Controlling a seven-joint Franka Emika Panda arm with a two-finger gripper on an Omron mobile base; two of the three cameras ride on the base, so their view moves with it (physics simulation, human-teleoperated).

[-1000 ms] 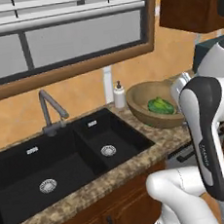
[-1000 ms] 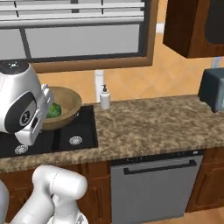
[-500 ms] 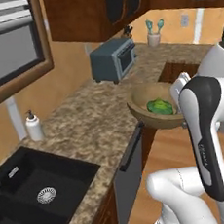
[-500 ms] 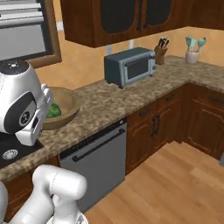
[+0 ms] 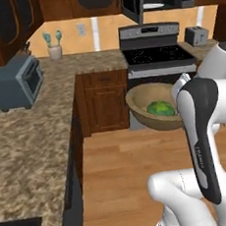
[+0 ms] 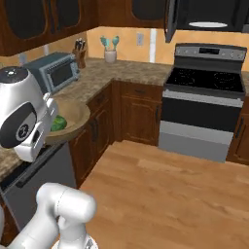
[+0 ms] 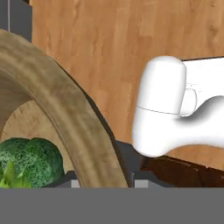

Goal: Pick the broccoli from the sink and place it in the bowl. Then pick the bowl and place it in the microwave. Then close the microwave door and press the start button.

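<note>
The gripper (image 7: 103, 181) is clamped on the rim of the bowl (image 5: 151, 107), carrying it above the wooden floor (image 5: 126, 177); the broccoli (image 5: 160, 108) lies inside the bowl.

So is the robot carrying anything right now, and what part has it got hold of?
Yes: the wooden bowl, with the broccoli inside. The gripper holds it by the rim, the bowl hanging in the air above the floor.

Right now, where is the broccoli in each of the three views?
Left base view: the broccoli lies right of centre, inside the bowl.
Right base view: far left, mid-height, beside the robot's white arm.
Hand view: bottom left corner.
Shared landmark: the bowl's wooden rim around it.
</note>
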